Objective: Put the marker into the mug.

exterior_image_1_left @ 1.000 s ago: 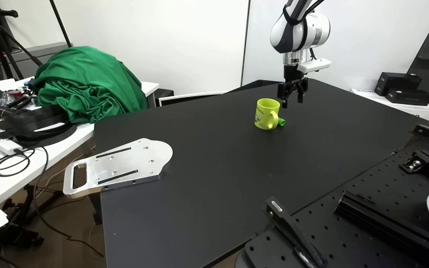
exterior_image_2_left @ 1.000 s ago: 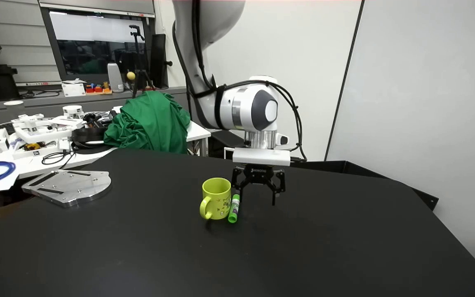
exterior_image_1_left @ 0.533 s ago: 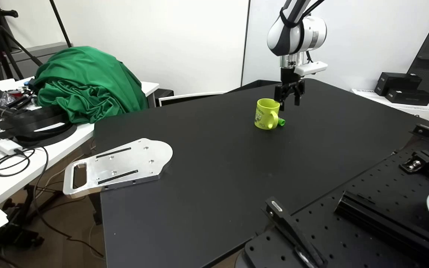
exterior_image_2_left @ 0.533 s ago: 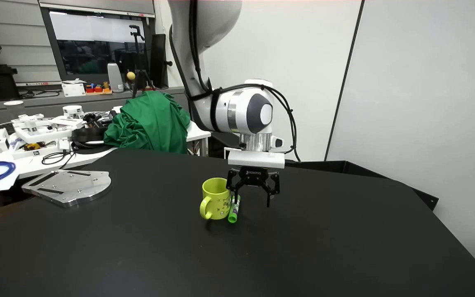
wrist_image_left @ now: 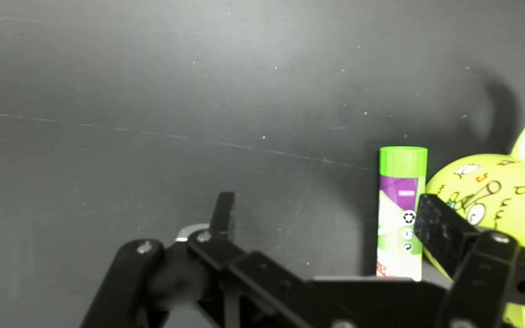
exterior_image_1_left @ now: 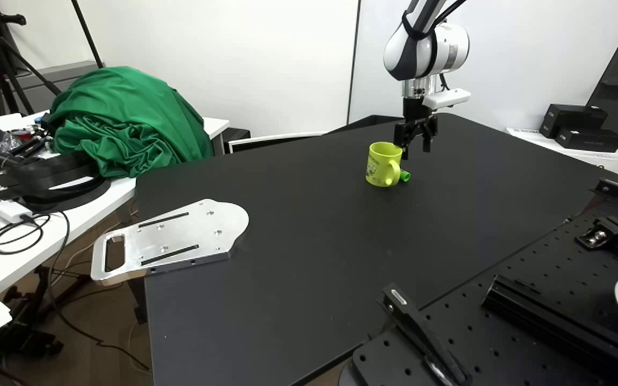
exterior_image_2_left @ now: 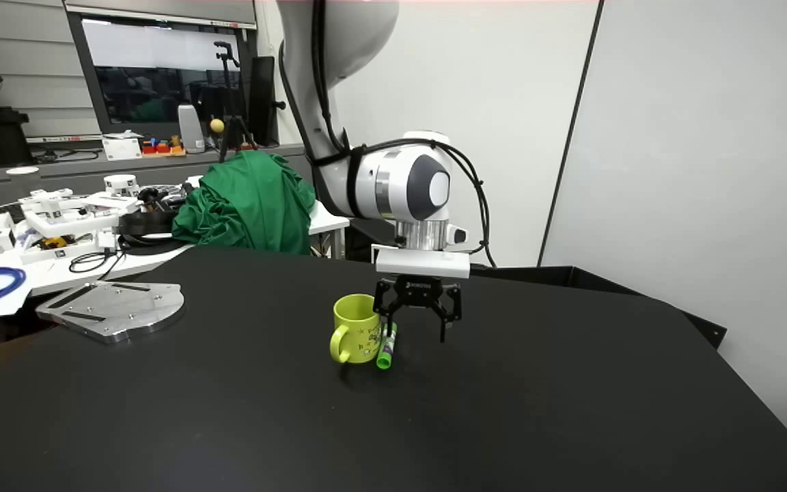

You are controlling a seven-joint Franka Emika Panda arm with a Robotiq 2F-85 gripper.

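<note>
The lime-green mug (exterior_image_1_left: 379, 163) stands upright on the black table, also in an exterior view (exterior_image_2_left: 358, 331) and at the right of the wrist view (wrist_image_left: 517, 200). The marker (wrist_image_left: 400, 209), a thick green, white and purple tube, lies close beside the mug. It also shows in an exterior view (exterior_image_2_left: 386, 352); elsewhere only its green end (exterior_image_1_left: 405, 176) shows behind the mug. My gripper (exterior_image_2_left: 416, 338) is open and low over the table, also in the wrist view (wrist_image_left: 326, 200). One finger overlaps the marker's mug-side edge and the mug; the other is well apart. Contact cannot be told.
A silver metal plate (exterior_image_1_left: 180, 230) lies at the table edge, also in an exterior view (exterior_image_2_left: 120, 307). A green cloth (exterior_image_1_left: 126, 120) heaps on a cluttered white side table. A black perforated mounting plate (exterior_image_1_left: 464, 327) adjoins the black table (exterior_image_1_left: 309, 268).
The gripper has come down and moved toward the mug and marker, staying open. Most of this came in the first half second. The mug and marker have shifted very slightly, away from the gripper.
</note>
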